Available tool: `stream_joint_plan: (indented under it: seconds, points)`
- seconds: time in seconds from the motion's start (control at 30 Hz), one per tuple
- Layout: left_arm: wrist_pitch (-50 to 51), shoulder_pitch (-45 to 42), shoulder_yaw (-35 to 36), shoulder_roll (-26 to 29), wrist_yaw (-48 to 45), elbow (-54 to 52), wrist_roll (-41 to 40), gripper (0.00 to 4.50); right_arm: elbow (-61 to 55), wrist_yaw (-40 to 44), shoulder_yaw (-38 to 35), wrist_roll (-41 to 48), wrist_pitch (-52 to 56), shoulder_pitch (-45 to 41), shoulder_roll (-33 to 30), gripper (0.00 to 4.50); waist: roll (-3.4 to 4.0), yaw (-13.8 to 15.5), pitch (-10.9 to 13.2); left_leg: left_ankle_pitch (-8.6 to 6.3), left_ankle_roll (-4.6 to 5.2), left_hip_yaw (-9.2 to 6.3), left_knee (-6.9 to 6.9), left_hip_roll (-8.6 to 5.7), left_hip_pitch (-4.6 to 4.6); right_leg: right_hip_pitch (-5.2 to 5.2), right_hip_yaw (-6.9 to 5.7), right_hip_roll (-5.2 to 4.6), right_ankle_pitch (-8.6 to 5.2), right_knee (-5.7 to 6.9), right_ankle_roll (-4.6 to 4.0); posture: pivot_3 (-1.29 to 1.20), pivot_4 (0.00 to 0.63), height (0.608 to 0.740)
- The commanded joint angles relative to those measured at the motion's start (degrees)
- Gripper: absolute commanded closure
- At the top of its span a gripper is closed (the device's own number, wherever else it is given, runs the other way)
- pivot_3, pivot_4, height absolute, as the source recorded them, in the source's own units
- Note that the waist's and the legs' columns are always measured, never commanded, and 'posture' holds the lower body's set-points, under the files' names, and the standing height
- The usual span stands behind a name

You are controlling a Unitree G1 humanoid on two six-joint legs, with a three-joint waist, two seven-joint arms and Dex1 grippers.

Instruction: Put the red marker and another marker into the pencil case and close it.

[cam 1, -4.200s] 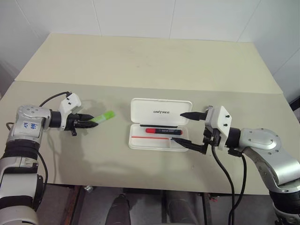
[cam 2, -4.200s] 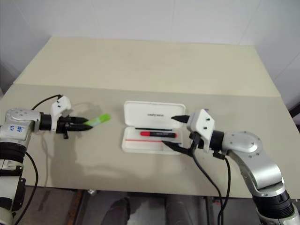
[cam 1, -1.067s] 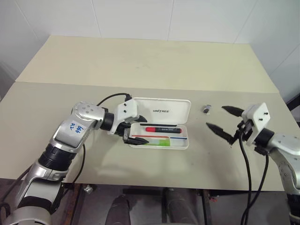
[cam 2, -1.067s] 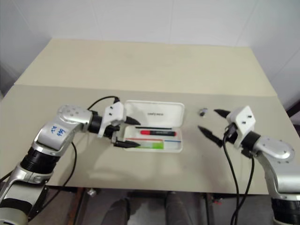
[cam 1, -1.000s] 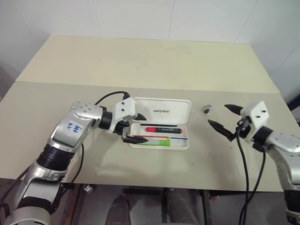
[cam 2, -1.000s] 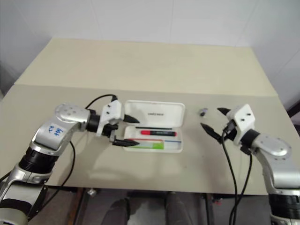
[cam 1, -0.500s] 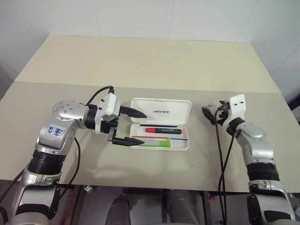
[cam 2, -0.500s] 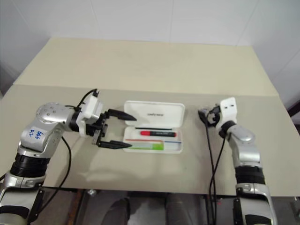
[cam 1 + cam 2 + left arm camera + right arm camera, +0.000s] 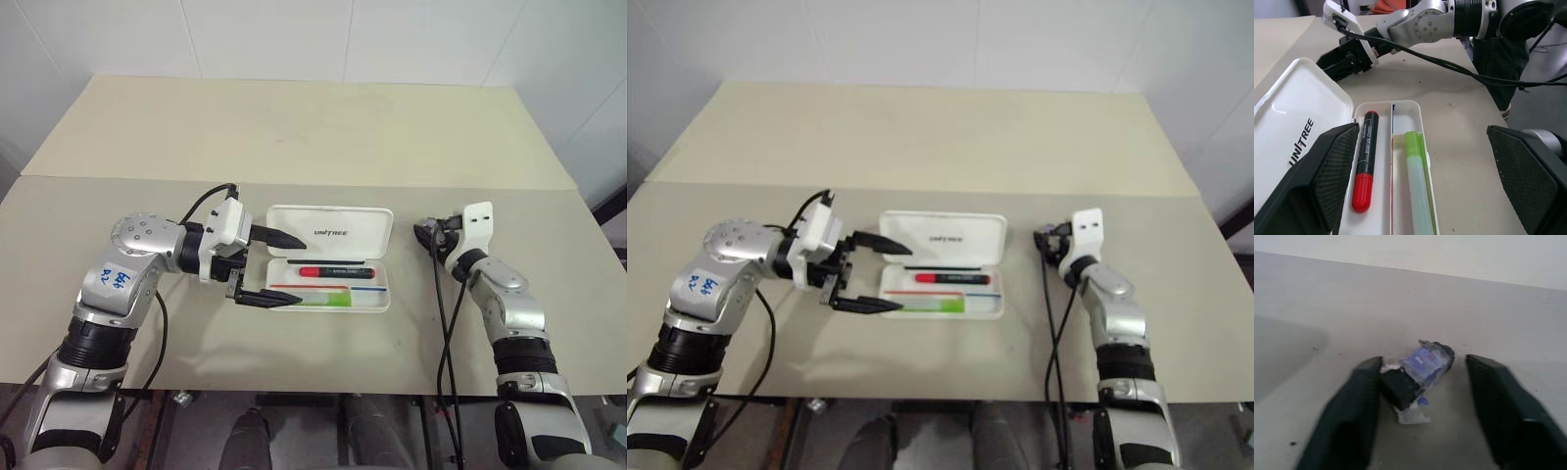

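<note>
I'm looking down on a beige table (image 9: 313,127) made of two tops butted together, with a seam running across the middle. Behind it I've got a white tiled wall (image 9: 294,34), evenly lit.

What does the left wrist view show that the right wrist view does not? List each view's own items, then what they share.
Left wrist alone: the open pencil case with the red marker and green highlighter lying in separate compartments, between the left claw's spread fingers. Right wrist alone: a small dark lump with a blue label between its fingers. Shared: the right claw and the beige table.
</note>
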Motion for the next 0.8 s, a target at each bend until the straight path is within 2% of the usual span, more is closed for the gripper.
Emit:
stream_joint_plan:
  seconds: [0.03,0.17,0.2,0.33,0.5,0.63,0.73,0.8]
  points:
    - [-0.6,-0.5,1.1,0.6,-0.3,-1.9,-1.2,0.00,-0.5,-1.5,-1.9,0.3,0.3,0.5,-0.7,2.97,0.00,0.0,0.0,0.00,0.00,0.00,0.01,0.00,-0.01,0.00,0.00,0.00,-0.03,-0.02,-0.05,0.00,0.150,0.740]
    - [-1.0,-0.3,1.7,0.5,-0.8,-1.4,-1.8,0.00,-2.7,-0.3,-2.1,0.8,-0.7,0.8,-1.5,4.33,0.00,0.0,0.0,0.00,0.00,-0.01,-0.01,0.00,-0.01,0.00,0.00,0.00,-0.04,-0.02,-0.07,0.00,0.150,0.740]
    - [-1.1,-0.2,2.0,0.3,-1.1,-1.2,-2.3,0.00,-3.8,0.6,-2.0,1.0,-1.2,1.0,-2.0,4.48,0.00,0.0,0.0,0.00,0.00,-0.01,-0.02,0.00,-0.01,-0.01,0.00,0.00,-0.03,-0.02,-0.06,0.00,0.150,0.740]
    - [-2.5,0.3,3.1,0.3,-2.5,0.3,-3.4,0.00,-9.8,3.9,-2.3,2.2,-1.9,1.7,-4.5,4.48,0.02,-0.1,0.0,0.00,0.00,-0.01,-0.17,0.00,-0.02,-0.07,0.00,0.00,0.02,-0.03,0.09,0.00,0.150,0.740]
    - [-3.4,0.3,3.0,0.1,-2.7,1.1,-2.8,0.00,-10.3,5.8,-2.4,2.2,-1.4,1.8,-7.2,4.48,0.02,-0.2,0.0,0.00,0.00,-0.01,-0.32,0.00,0.02,-0.08,-0.01,0.00,0.00,-0.03,0.09,0.00,0.150,0.740]
    - [-3.7,-0.2,2.7,-0.2,-2.7,1.5,-2.7,0.00,-6.7,6.3,-2.4,1.3,-4.5,0.2,-7.7,4.48,0.02,-0.2,0.0,0.00,0.00,0.00,-0.33,0.00,0.02,-0.08,-0.01,0.00,-0.01,-0.07,0.09,0.00,0.150,0.740]
    - [-4.0,-0.5,2.5,-0.3,-2.7,2.1,-2.5,0.00,0.2,4.6,-2.7,0.5,-6.7,-3.9,-7.1,4.48,0.02,-0.3,0.0,0.00,0.00,0.01,-0.32,0.00,0.02,-0.08,0.00,0.00,-0.01,-0.09,0.09,0.00,0.150,0.740]
    - [-4.3,-0.6,2.5,-0.2,-2.8,2.4,-2.5,0.00,4.7,4.2,-2.8,0.7,-6.4,-7.0,-6.4,4.10,0.02,-0.5,0.0,0.00,0.00,0.01,-0.31,0.00,0.02,-0.08,0.00,0.00,-0.01,-0.11,0.09,0.00,0.150,0.740]
